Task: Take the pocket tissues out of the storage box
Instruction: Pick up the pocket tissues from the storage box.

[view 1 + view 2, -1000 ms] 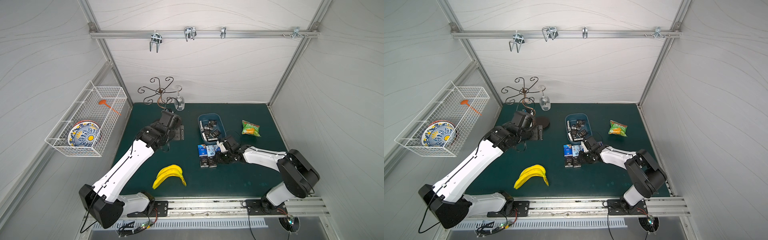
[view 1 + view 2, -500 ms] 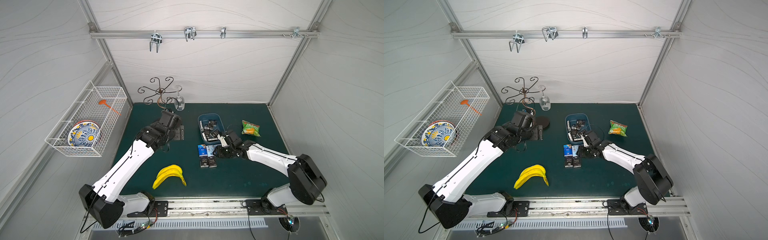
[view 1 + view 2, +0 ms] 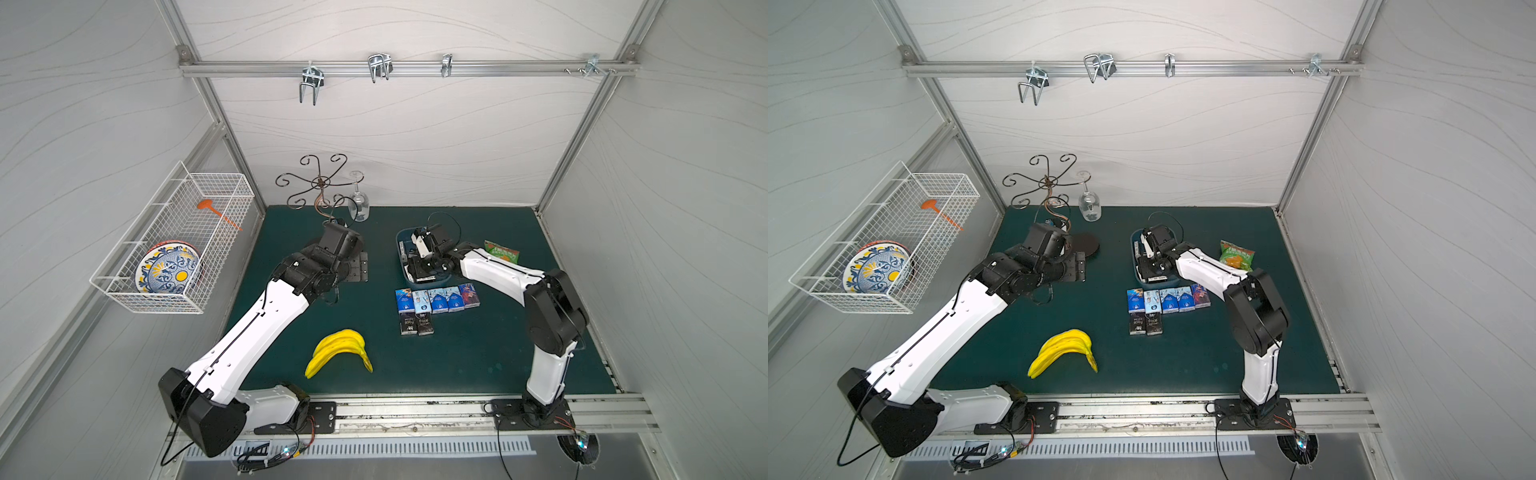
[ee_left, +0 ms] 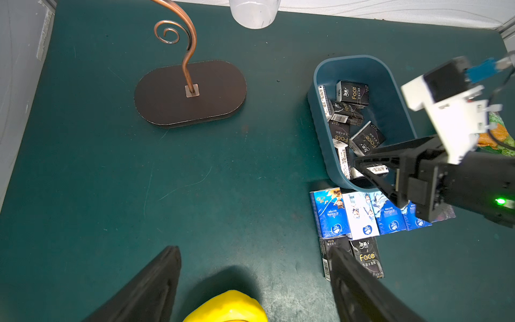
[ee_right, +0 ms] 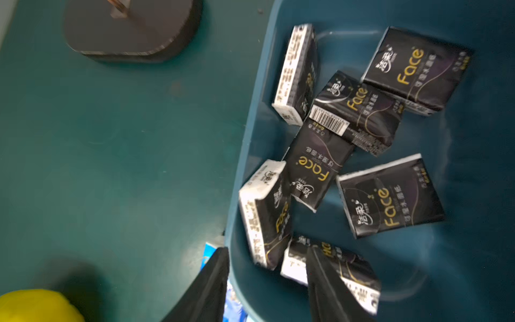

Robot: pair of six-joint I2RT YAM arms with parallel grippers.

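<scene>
Seven pocket tissues already lie out on the surface, just in front of the storage box: a tidy row of five blue and purple-blue ones, with two black ones tucked below it. About seven more, all black with "Face" lettering, are inside the box. Some lie flat, some overlap, and two stand on edge against the wall on the side facing the stand base.

The right gripper hangs over the near end of the box with its jaws partly open and nothing between them. One finger sits above the rim (or perhaps just outside it; the wrist view is blurred there). The other is over the nearest black packet. The left gripper hovers above bare surface, well apart from the box, with its jaws spread wide and empty.

By my reading the step in hand is the reach for the next packet, roughly halfway through the job. The next move calls for both fingers to clear the rim and come down inside the box astride one packet only. The nearest packet touches the one on edge beside it, so the jaws could pinch two or catch on the wall. The packet then goes out beside the two black ones.
</scene>
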